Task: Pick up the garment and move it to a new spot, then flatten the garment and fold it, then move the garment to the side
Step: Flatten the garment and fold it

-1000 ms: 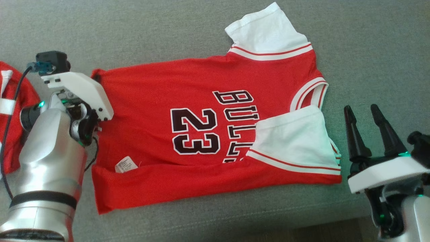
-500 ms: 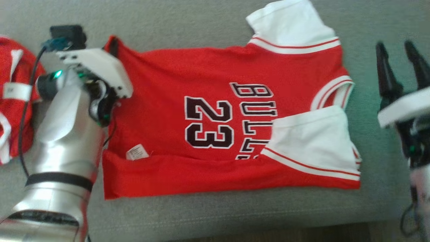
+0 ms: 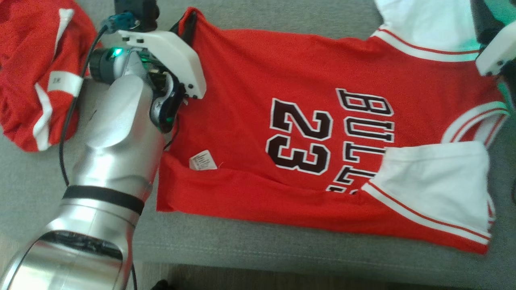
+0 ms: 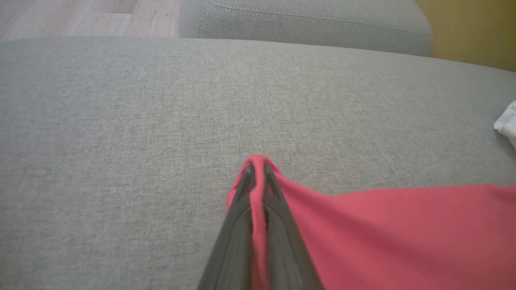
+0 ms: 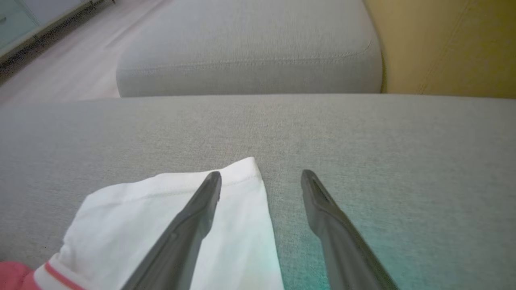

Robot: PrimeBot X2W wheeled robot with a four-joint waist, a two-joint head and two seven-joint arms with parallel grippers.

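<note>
One left arm [image 3: 117,133] at garment [image 3: 258,88] corner

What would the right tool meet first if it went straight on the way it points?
Likely the grey cushion just past the white sleeve; the open right tool seems above both, depth unclear.

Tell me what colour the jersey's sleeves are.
White sleeves with red stripes on a red jersey; head view shows it best.
</note>
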